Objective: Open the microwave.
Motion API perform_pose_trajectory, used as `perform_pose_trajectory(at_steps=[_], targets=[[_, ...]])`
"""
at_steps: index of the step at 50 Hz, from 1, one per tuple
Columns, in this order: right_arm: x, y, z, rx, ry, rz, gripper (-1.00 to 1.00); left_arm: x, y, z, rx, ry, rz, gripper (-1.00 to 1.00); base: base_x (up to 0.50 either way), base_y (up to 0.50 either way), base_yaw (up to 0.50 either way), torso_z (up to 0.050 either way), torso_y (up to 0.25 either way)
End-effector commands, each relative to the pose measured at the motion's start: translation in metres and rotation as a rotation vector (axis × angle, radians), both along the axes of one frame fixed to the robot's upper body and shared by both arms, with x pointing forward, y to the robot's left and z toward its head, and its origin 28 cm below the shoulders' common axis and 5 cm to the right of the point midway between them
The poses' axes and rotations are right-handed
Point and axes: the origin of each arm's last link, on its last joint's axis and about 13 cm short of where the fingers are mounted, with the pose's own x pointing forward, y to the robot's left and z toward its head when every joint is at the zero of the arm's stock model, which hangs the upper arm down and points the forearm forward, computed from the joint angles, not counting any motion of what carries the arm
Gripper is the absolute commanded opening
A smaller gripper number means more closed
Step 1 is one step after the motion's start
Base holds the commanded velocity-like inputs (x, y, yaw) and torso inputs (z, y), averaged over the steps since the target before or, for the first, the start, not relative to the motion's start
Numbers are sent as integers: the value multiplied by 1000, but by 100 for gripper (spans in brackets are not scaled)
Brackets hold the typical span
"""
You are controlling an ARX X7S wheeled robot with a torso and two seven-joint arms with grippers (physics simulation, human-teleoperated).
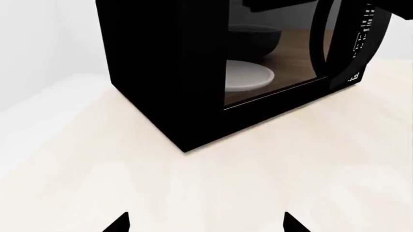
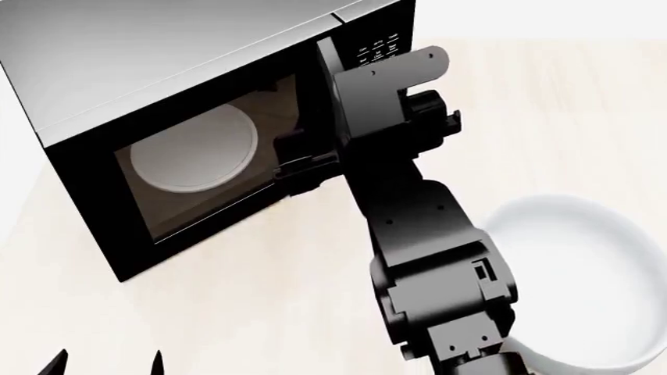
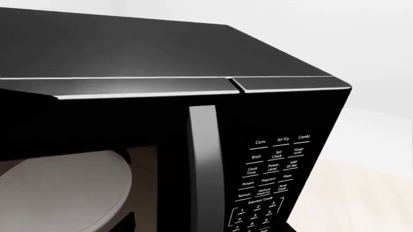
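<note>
Black and boxy, the microwave (image 2: 198, 117) sits on a pale wooden table (image 2: 261, 289), its door shut, with the round white plate (image 2: 198, 148) visible through the glass. The vertical door handle (image 3: 205, 169) runs top to bottom, between the window and the keypad (image 3: 271, 169).

The right gripper (image 2: 302, 160) is at the door front, just beside the handle; the handle's long axis is upright, so the jaws need to close across it from the sides. Whether the right jaws are spread or closed cannot be told, since the arm hides them.

The left gripper (image 1: 206, 224) hangs well apart from the microwave, facing its side corner, jaws spread wide and holding nothing. The right arm is judged the nearer for the pull.

A white bowl (image 2: 583, 273) stands on the table beside the microwave's keypad end. Plain white walls surround the table.
</note>
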Motion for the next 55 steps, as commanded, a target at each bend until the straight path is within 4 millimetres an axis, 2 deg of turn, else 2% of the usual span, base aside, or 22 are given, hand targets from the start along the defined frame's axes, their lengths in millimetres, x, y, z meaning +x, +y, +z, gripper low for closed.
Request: perform_pose_trajectory(at_steps=[1, 21, 22, 42, 55], targets=[[3, 1, 2, -10, 0, 0, 100, 0, 0, 0, 0, 1, 0, 100, 0, 0, 0, 0, 0], [9, 2, 5, -16, 1, -2, 100, 0, 0, 0, -2, 2, 0, 100, 0, 0, 0, 0, 0], [8, 2, 6, -16, 0, 0, -100, 0, 0, 0, -2, 2, 0, 100, 0, 0, 0, 0, 0], [1, 3, 10, 10, -17, 25, -100, 0, 0, -1, 0, 4, -2, 100, 0, 0, 0, 0, 0], [-14, 4, 11, 33, -31, 62, -100, 1, 0, 0, -3, 5, -2, 100, 0, 0, 0, 0, 0]])
